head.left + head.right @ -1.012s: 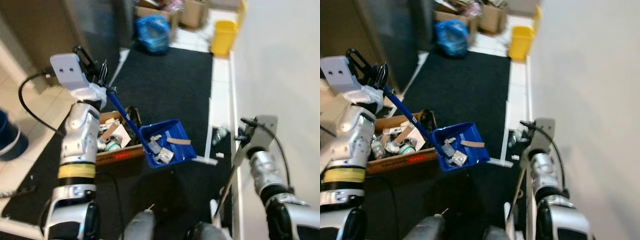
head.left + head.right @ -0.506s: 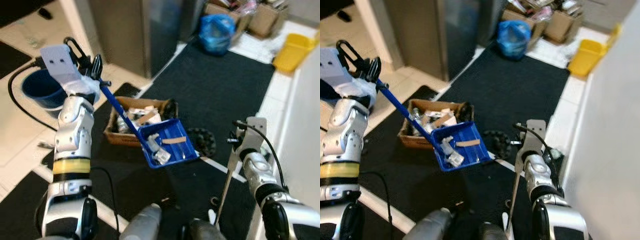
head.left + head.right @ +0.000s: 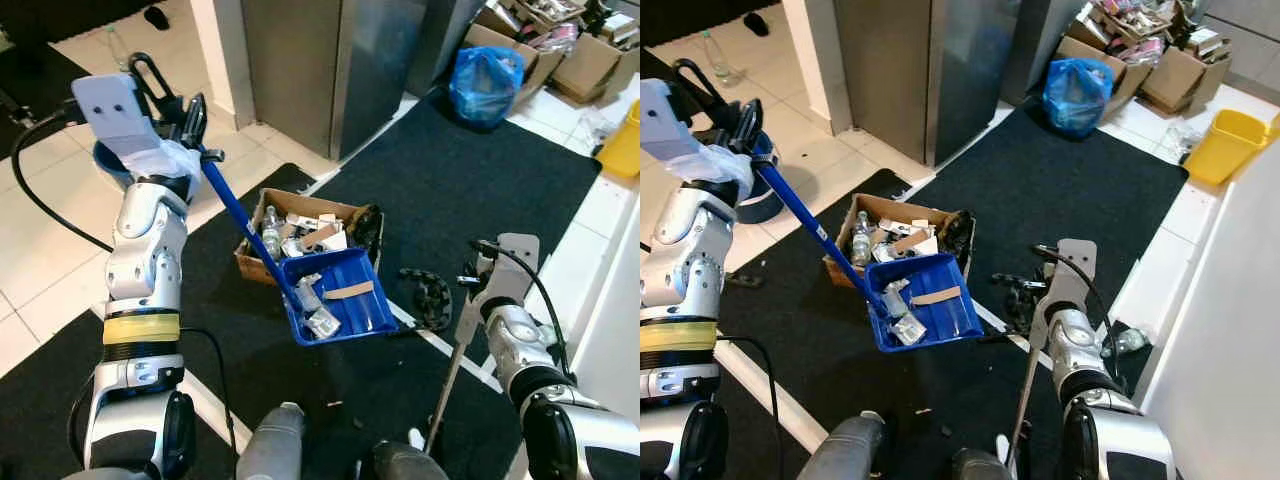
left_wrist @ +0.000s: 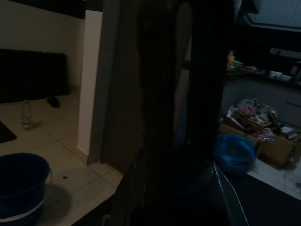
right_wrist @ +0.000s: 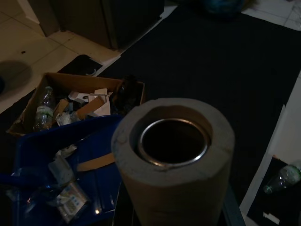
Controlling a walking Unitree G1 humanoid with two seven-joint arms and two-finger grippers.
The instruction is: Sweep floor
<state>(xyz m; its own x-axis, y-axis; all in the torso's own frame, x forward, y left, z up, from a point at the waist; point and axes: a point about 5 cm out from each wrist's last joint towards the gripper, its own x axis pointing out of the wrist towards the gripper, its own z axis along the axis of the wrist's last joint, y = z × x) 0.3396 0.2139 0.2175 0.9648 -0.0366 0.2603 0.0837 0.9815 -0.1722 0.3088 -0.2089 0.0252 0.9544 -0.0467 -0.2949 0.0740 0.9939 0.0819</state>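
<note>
A blue long-handled dustpan (image 3: 342, 303) hangs just above the black mat, holding scraps of paper, plastic and a strip of cardboard. Its blue handle (image 3: 235, 215) slants up to my left gripper (image 3: 190, 122), which is shut on the top end at the upper left. My right gripper (image 3: 492, 292) is shut on a silver broom pole (image 3: 450, 375) that runs down to the floor at the lower right. The right wrist view looks down the pole's padded hollow end (image 5: 173, 141), with the dustpan (image 5: 56, 155) below it.
An open cardboard box (image 3: 262, 215) full of rubbish sits on the mat right behind the dustpan. A black chain-like thing (image 3: 428, 291) lies beside it. A blue bucket (image 3: 762, 200) stands on the tiles at the left. Steel cabinet (image 3: 330, 60), blue bag (image 3: 488, 82), yellow bin (image 3: 1223, 145) and a white wall at the right.
The whole picture has swung as I turned, bringing the tiles, bucket and cabinet into view. Both grippers keep their hold, and the dustpan stays level by the box.
</note>
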